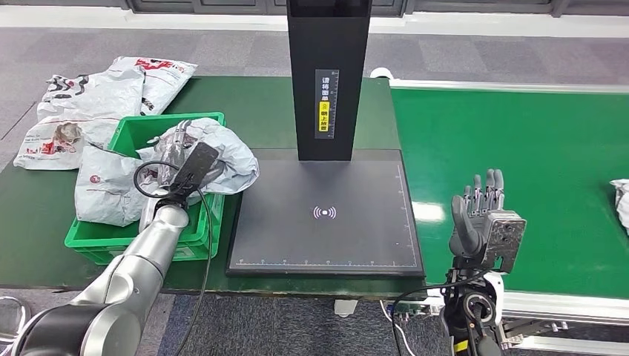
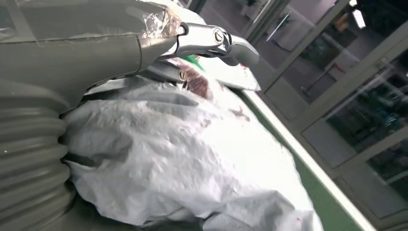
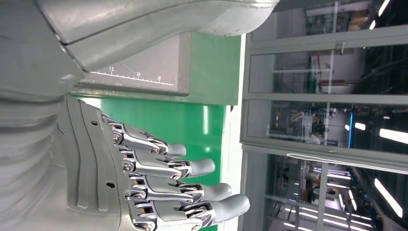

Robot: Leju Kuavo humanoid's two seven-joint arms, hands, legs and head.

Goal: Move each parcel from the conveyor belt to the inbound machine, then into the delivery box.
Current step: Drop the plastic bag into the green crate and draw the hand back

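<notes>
We judge this to be the last step for one parcel: our left hand (image 1: 194, 165) is over the green plastic delivery crate (image 1: 130, 132), its fingers (image 2: 211, 41) open over a crumpled grey-white plastic mailer parcel (image 1: 226, 152) that lies partly in the crate and partly over its right side toward the scanner. The next move, as we see it, calls for drawing the arm clear of the other white mailer bag (image 1: 104, 194) already in the crate.

Our right hand (image 1: 483, 215) waits upright at the near edge of the green conveyor belt (image 1: 519, 141), fingers straight, apart and holding nothing. A further white parcel (image 1: 621, 202) sits at the belt's far right edge, well apart from that hand, and would be the next to fetch. The flat black inbound scanner plate (image 1: 326, 237) with its black upright post (image 1: 328, 74) stands between crate and belt on the dark green bench (image 1: 245, 104).

The left wrist view shows jointed fingers above the parcel's film. The head view shows a pile of white printed mailers (image 1: 96, 96) behind the crate.
</notes>
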